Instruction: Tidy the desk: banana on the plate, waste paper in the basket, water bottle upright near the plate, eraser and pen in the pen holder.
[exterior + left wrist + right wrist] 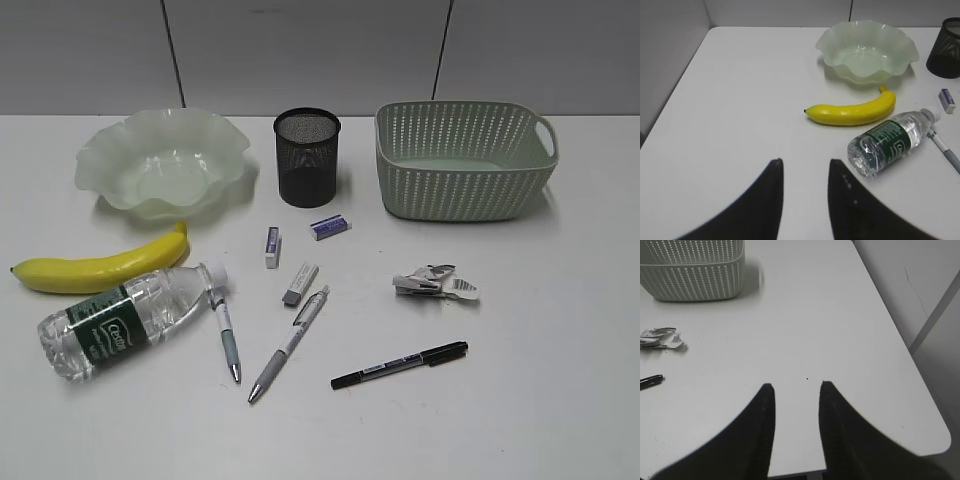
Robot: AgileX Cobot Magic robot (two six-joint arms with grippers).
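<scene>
both grippers, left (805,167) and right (796,390), hang parted and empty over bare desk (560,400); banana (100,268) lies beside plate (165,165), bottle (130,318) on its side, paper (435,283) near basket (465,160).

On the desk (560,380) I counted one banana (100,266), one water bottle (130,318), and one plate (165,160). There was one pen holder (307,156) and one basket (465,158). I saw a single wad of waste paper (435,283). Erasers came to three: one white eraser (272,246), one purple-sleeved eraser (330,227) and one grey-ended eraser (300,283). Pens also came to three: a white pen (227,335) by the bottle's cap, a grey-grip pen (289,344) and a black marker (400,365). That made twelve loose things in all.
</scene>
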